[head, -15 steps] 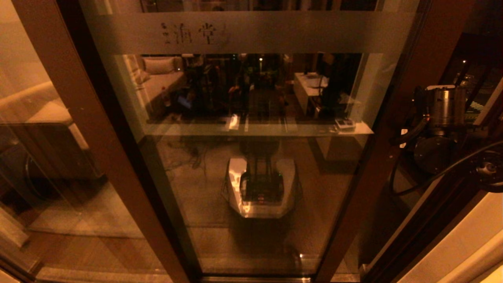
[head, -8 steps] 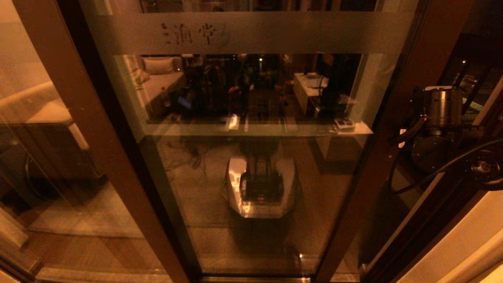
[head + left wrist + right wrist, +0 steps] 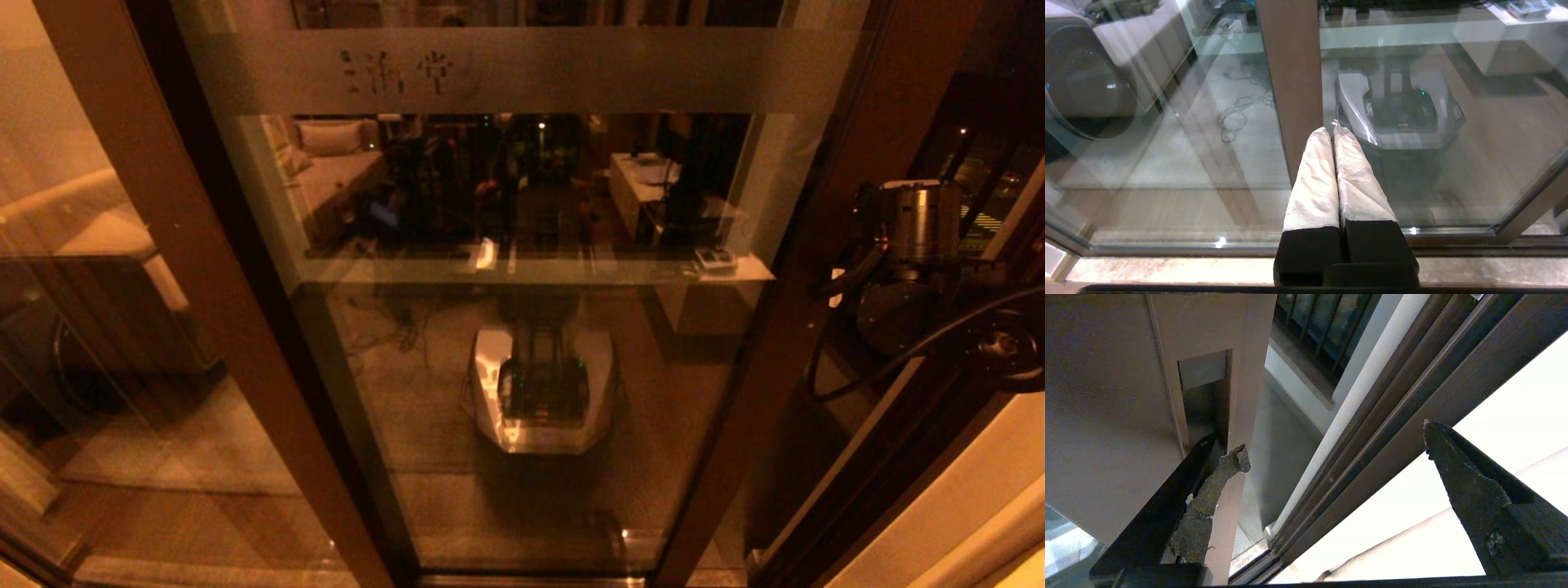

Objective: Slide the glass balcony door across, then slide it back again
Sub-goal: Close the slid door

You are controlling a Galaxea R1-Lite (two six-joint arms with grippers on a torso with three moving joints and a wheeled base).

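Observation:
The glass balcony door (image 3: 522, 367) fills the middle of the head view, with a dark brown frame and a frosted band (image 3: 571, 69) near its top. My right arm (image 3: 914, 245) reaches to the door's right stile (image 3: 784, 310). In the right wrist view my right gripper (image 3: 1334, 439) is open. One finger (image 3: 1208, 506) sits in the stile's slot handle (image 3: 1202, 396) and the other hangs free on the jamb side. My left gripper (image 3: 1331, 130) is shut on nothing, its taped tips pointing at a brown post (image 3: 1290, 81) low on the glass.
A lighter brown post (image 3: 163, 245) with unmoving glass stands left of the door. Right of the stile a narrow gap shows balcony floor (image 3: 1274, 457) and railing (image 3: 1323, 326). Beyond it run the dark jamb tracks (image 3: 1392, 416) and a pale wall (image 3: 1494, 457). The floor track (image 3: 1167, 245) passes below the left gripper.
The right arm's wrist has shifted very slightly beside the stile. The door stands in almost the same place.

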